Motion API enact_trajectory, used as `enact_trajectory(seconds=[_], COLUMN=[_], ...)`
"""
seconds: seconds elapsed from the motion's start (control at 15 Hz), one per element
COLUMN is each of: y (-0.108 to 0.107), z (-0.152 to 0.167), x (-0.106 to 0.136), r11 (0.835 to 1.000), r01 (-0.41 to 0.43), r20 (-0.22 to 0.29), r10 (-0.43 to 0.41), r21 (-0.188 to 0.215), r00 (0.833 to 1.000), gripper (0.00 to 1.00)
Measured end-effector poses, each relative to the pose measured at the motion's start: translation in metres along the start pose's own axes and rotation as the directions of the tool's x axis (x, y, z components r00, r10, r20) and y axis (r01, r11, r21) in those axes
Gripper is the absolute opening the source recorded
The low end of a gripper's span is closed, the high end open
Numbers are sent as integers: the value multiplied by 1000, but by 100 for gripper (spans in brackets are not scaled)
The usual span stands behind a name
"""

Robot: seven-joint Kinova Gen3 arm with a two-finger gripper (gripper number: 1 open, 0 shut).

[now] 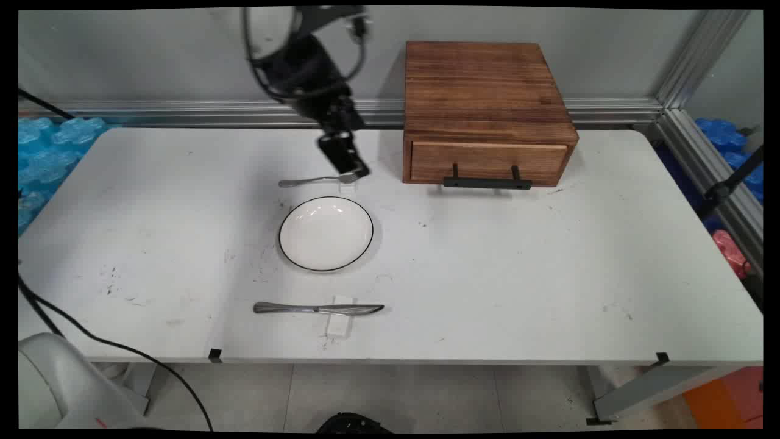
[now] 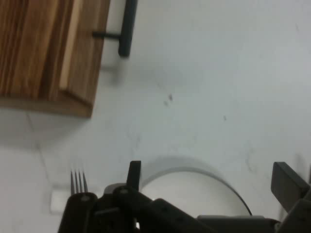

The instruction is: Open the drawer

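The gripper (image 1: 348,167), its fingers spread wide and holding nothing, hangs high over the table and the fork (image 1: 317,180), which seems propped on a small white block (image 2: 58,201) between the plate (image 1: 326,233) and the wooden drawer box (image 1: 487,113).

We record even, fairly dim overhead light; soft shadows beside the box (image 1: 487,113) and plate (image 1: 326,233); faint glare on the knife (image 1: 317,309). Main view bows at edges. Hand view soft, linkage unfocused.
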Motion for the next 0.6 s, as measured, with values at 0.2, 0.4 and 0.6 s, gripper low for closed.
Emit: enact_trajectory(seconds=[0.2, 0.4, 0.6], y=[1, 2, 1], z=[23, 50, 82], x=[22, 46, 72], r11=[999, 998, 995], r01=[-28, -57, -84], r20=[-11, -17, -20], r10=[28, 57, 85], r21=[16, 32, 48], r00=[1000, 998, 996], gripper=[100, 100, 100])
